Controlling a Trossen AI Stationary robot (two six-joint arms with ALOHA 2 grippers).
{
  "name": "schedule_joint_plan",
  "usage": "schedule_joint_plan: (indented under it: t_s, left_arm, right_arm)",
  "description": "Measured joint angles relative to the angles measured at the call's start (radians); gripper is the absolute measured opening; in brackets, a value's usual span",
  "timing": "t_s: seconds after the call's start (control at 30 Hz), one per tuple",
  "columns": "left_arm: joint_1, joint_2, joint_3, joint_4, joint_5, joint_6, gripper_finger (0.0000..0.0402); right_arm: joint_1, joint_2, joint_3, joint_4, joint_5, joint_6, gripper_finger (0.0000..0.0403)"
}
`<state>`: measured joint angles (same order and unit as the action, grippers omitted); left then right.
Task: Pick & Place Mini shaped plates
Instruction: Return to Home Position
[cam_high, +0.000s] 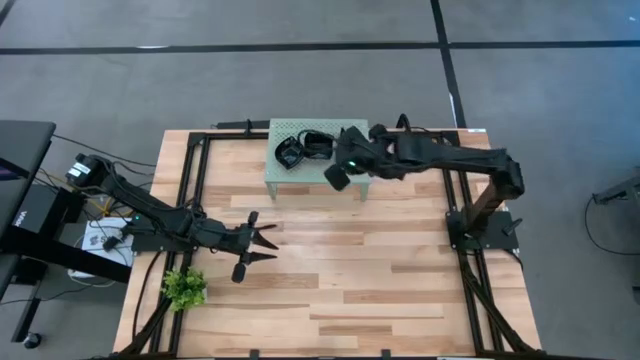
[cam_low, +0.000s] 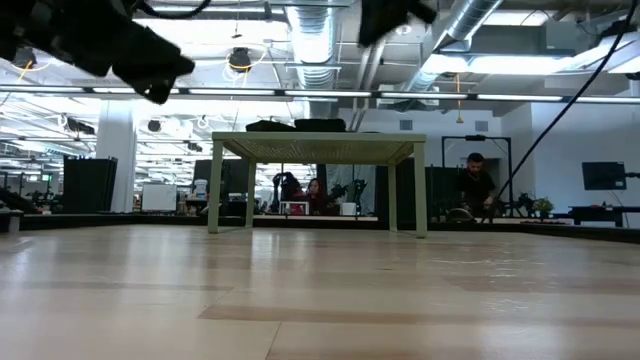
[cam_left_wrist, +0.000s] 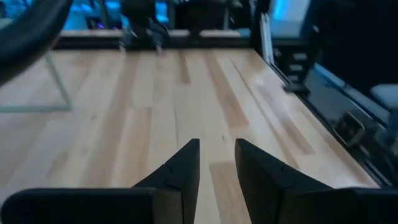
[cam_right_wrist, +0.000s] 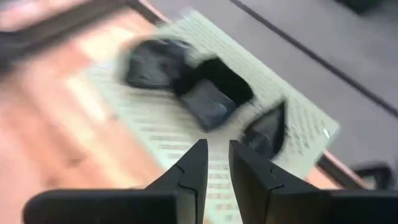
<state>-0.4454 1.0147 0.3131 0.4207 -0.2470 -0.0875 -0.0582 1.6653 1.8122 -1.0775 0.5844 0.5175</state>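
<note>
**On the rack: plates gathered, both sets of jaws empty**

Over the end of the mint-green rack (cam_high: 300, 180) nearer its own base, your right gripper (cam_right_wrist: 217, 148) hangs above the perforated top. Its jaws stand a narrow gap apart and nothing sits between them.

All the mini shaped plates (cam_high: 290, 153) you can see are on the rack's top, which stands at the far middle of the table (cam_high: 380, 270). They sit close together in glossy black clusters. In the right wrist view, which is blurred, you can make out three groups:
- a rounded pile (cam_right_wrist: 152, 62)
- a squarish group (cam_right_wrist: 208, 102) beside it
- a pointed teardrop plate (cam_right_wrist: 267, 127), lying nearest the fingers

How many plates each pile holds cannot be told.

Your left gripper (cam_left_wrist: 217, 144) waits well apart from the rack, over bare wood toward the table's near left. Its jaws are slightly parted and hold nothing. A small green plant (cam_high: 185, 288) stands just beside that arm, near the table's front edge.

From the low view you see the rack's legs on the table, and a person (cam_low: 478, 182) in the room beyond.
</note>
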Motion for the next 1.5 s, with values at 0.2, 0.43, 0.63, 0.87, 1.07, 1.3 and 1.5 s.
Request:
schedule_joint_plan:
  t_s: [0.2, 0.43, 0.63, 0.87, 1.07, 1.3, 1.5]
  left_arm:
    - [0.000, -0.137, 0.020, 0.010, -0.128, 0.060, 0.0104]
    - [-0.023, -0.455, 0.021, -0.021, -0.176, 0.110, 0.0104]
    - [-0.058, -0.760, 0.013, -0.256, -0.186, 0.164, 0.0104]
    - [-0.058, -0.929, -0.098, -0.321, -0.224, 0.229, 0.0104]
    - [-0.057, -0.991, -0.142, -0.317, -0.221, 0.258, 0.0104]
    - [-0.056, -1.014, -0.207, -0.314, -0.220, 0.266, 0.0104]
    - [-0.032, -1.014, -0.223, -0.294, -0.236, 0.266, 0.0104]
  right_arm:
    - [0.196, -0.142, 0.050, -0.033, 0.003, -0.129, 0.0060]
    - [0.442, -0.349, -0.154, -0.088, 0.141, -0.114, 0.0060]
    - [0.573, -0.628, -0.679, 0.197, 0.184, -0.015, 0.0060]
    - [0.675, -0.904, -1.259, 0.775, 0.177, -0.100, 0.0060]
    - [0.714, -1.080, -1.558, 1.163, 0.177, -0.294, 0.0060]
    - [0.737, -1.247, -1.771, 1.410, 0.152, -0.498, 0.0060]
    - [0.671, -1.363, -1.804, 1.489, -0.163, -0.666, 0.0057]
